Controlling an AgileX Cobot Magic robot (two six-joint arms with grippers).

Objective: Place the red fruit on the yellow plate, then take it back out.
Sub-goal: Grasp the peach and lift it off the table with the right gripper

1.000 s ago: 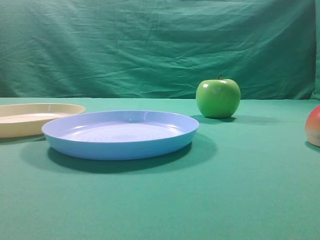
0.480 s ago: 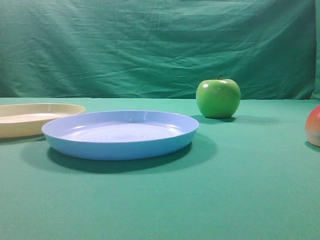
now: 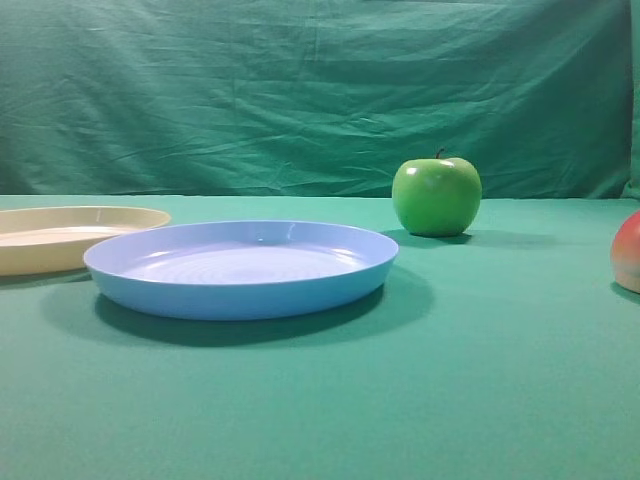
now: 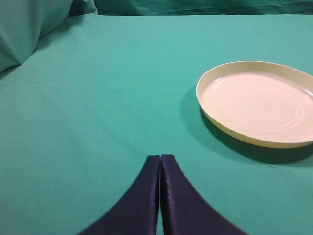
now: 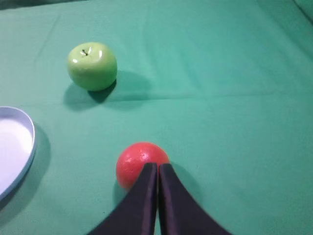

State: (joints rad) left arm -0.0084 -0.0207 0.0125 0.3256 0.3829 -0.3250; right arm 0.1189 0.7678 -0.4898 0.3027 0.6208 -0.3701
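The red fruit (image 5: 134, 164) rests on the green cloth, and only its left side (image 3: 629, 252) shows at the right edge of the exterior view. My right gripper (image 5: 158, 166) hangs above it, shut, with nothing between its dark fingers. The yellow plate (image 4: 257, 102) lies empty on the cloth, seen at the far left (image 3: 60, 232) of the exterior view. My left gripper (image 4: 160, 157) is shut and empty, hovering over bare cloth to the left of and nearer than that plate. Neither gripper shows in the exterior view.
A light blue plate (image 3: 240, 268) lies in the middle, its rim (image 5: 27, 147) at the left of the right wrist view. A shiny green apple (image 3: 436, 196) stands behind it, also far left (image 5: 92, 65) of the red fruit. Green cloth drapes the back.
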